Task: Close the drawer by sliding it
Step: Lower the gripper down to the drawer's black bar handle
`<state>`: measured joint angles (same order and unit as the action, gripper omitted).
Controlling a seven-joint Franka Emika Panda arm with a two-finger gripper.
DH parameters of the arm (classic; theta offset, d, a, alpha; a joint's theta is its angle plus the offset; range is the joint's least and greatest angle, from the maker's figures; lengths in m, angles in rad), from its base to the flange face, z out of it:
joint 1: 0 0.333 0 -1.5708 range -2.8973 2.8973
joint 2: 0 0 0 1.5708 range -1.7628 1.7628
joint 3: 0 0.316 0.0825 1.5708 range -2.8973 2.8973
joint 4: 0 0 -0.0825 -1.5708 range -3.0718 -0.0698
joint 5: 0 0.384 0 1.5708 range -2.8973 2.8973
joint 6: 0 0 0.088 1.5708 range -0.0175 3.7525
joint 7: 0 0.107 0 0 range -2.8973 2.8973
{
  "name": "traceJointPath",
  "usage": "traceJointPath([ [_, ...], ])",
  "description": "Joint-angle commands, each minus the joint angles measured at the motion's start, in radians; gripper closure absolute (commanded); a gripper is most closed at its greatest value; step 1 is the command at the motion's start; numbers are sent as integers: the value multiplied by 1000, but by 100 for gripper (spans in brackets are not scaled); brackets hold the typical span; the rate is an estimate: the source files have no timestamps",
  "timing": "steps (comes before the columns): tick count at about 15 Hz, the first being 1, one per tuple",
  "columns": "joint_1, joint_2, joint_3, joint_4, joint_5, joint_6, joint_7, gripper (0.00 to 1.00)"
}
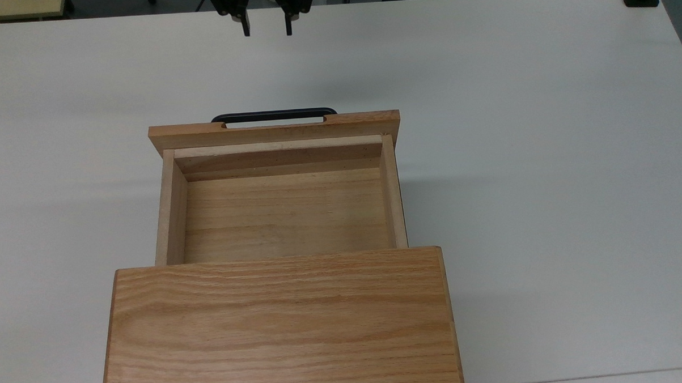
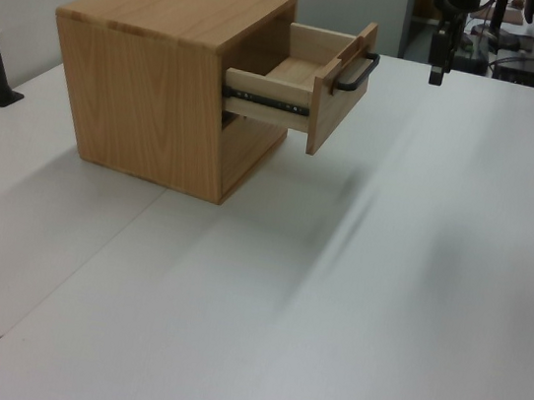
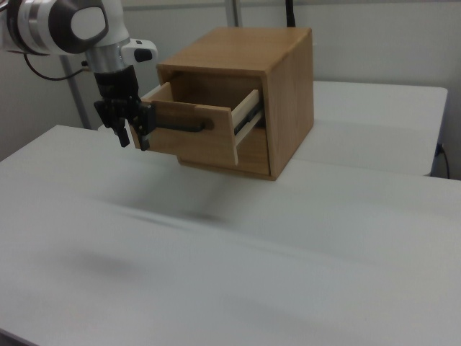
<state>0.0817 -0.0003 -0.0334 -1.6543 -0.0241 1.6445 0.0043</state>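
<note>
In the top view, the cabinet (image 1: 280, 327) sits at the counter's (image 1: 544, 150) near edge, left of the middle, its grained top filling the bottom of the view. The drawer (image 1: 279, 216) stands pulled well out of it toward the far edge, its inside bare. Its wider front panel (image 1: 274, 128) lies across the far end, with the black handle (image 1: 274, 114) just beyond it. The gripper (image 1: 267, 31) hangs at the far edge, in line with the handle but well apart from it. Its two fingers (image 1: 246, 29) point toward the drawer with a narrow gap between them, holding nothing.

In the left view, the cabinet (image 2: 170, 77) stands on the counter (image 2: 330, 318) toward the left view's far left corner. The drawer (image 2: 308, 82) juts out to the right, a dark slide rail (image 2: 266, 101) showing along its side. The handle (image 2: 356, 73) faces the gripper (image 2: 437, 70), which hangs further right near the far edge.

In the right view, the arm (image 3: 65, 25) comes in from the upper left corner. The gripper (image 3: 131, 137) points down in front of the panel's (image 3: 191, 130) left end; whether it touches cannot be told. The handle (image 3: 184, 126) runs right from there. The drawer (image 3: 209, 122) sticks out of the cabinet (image 3: 266, 94), which stands behind it at the right view's far side of the counter (image 3: 216, 274).
</note>
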Motion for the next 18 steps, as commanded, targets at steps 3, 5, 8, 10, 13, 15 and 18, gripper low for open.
traceJointPath([
  [3, 1, 20, 0, 19, 7, -19, -12, 100],
  [5, -2, 20, -2, 19, 12, -17, -12, 100],
  [8, -3, 42, -5, 18, 16, 55, -12, 100],
  [10, -3, 52, -5, 19, 12, 63, -12, 100],
  [13, 3, 88, -5, 19, 3, 93, -12, 100],
  [15, 1, 121, -5, 33, 4, 138, -10, 100],
  [18, 0, 178, -5, 73, 6, 184, -6, 100],
])
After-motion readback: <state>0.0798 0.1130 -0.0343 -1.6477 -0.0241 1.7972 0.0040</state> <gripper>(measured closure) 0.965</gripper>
